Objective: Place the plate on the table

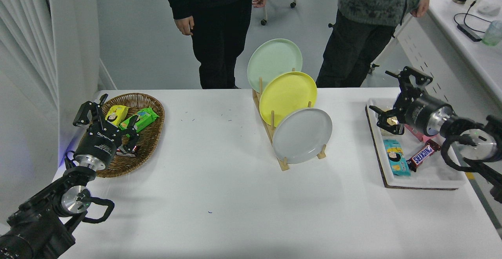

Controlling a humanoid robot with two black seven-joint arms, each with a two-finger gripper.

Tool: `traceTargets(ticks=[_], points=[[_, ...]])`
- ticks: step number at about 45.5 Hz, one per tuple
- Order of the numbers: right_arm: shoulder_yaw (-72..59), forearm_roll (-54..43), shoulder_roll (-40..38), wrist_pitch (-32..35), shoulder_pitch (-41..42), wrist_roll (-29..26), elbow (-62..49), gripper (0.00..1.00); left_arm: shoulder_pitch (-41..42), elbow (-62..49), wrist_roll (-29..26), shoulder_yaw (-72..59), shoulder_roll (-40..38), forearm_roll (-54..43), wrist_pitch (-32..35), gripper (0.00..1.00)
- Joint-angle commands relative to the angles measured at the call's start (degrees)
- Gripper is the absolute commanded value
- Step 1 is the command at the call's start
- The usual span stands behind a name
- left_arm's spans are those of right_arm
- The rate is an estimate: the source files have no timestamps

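While the grey plate (302,135) sits racked at bench (219,196) centre, the right claw (395,95) hovers spread at 3 o'clock, nothing grasped; everything remains.

light-grey plate (302,135), yellow plate (287,96), pale mint-green plate (274,63); white table (219,188); brown woven basket (151,141); black grippers, left (105,116) and right (394,94)

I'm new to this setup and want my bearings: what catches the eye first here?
Three round plates standing on edge in a wooden rack at the white table's middle: pale mint-green farthest, yellow next, light-grey matte plate nearest. The open right hand hovers over the white snack tray, right.
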Motion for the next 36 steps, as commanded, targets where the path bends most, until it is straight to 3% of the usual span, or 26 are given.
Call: traceTargets(ticks=[1,20,36], points=[[-5.8,3.1,-0.3,-9.6,2.9,0.0,7.7,0.98,0.0,0.0,0.0,0.0,0.0,0.0,0.0,0.98],[-8.7,3.3,7.2,-17.8,6.0,0.0,9.1,0.94,0.0,0.0,0.0,0.0,0.0,0.0,0.0,0.98],[-11.7,3.4,10.4,-19.9,6.9,-0.7,8.4,0.91,0.0,0.0,0.0,0.0,0.0,0.0,0.0,0.98]])
